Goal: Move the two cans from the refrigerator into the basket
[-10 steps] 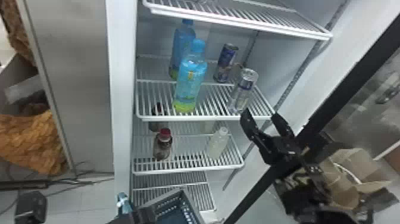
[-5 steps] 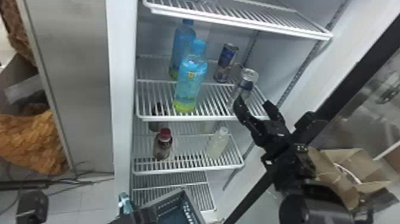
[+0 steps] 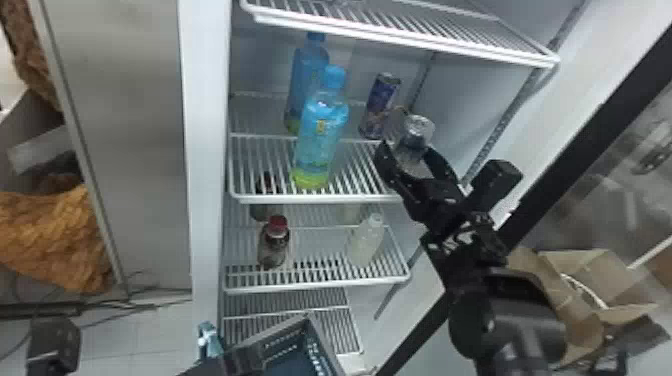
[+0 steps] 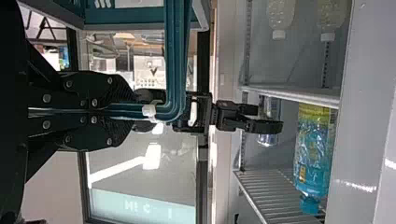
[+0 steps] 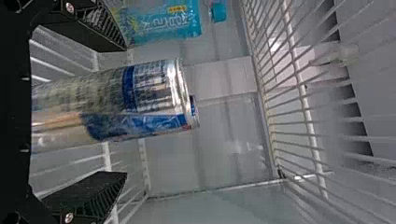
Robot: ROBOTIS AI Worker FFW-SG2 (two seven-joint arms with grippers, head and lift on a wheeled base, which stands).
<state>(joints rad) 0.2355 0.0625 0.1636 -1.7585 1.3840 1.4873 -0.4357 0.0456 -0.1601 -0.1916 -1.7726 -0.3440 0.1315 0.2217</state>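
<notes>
Standing within the right pincer point(image 3: 416, 156), fingers parted, is one can point(image 3: 419, 131), silver-and-blue, bright-rimmed; left pincer point(image 3: 239, 361) is clamping the basket point(image 3: 327, 345).

From the head view's centre, two tall blue plastic bottles point(image 3: 320, 135) stand toward eleven o'clock, a small cloudy-white bottle point(image 3: 365, 245) toward five, an open brown cardboard box point(image 3: 582, 327) toward four.
</notes>
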